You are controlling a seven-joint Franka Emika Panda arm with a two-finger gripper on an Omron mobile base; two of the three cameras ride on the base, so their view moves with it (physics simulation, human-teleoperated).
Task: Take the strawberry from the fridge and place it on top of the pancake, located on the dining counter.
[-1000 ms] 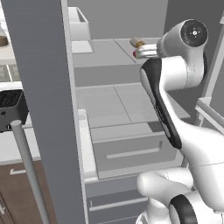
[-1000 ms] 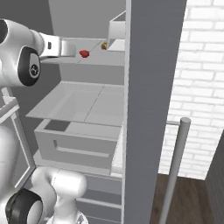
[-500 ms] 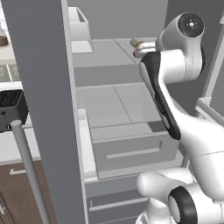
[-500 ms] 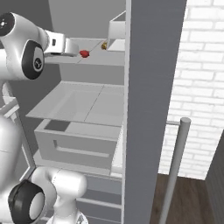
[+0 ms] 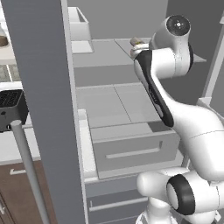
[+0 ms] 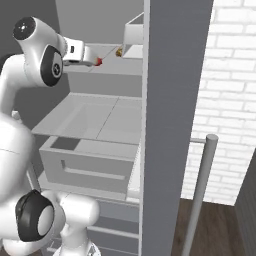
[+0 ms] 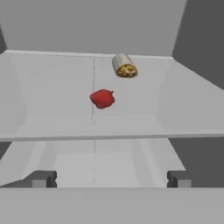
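Pale grey fridge shelf (image 7: pixel 52 92) carries strawberry (image 7: pixel 102 98); tan rolled food item (image 7: pixel 124 66) lies behind it.

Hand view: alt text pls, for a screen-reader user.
A small red strawberry lies on a pale grey fridge shelf, straight ahead of the open gripper, whose two dark fingers are spread wide and not yet touching it. A tan rolled food item lies farther back on the same shelf, to the strawberry's right.
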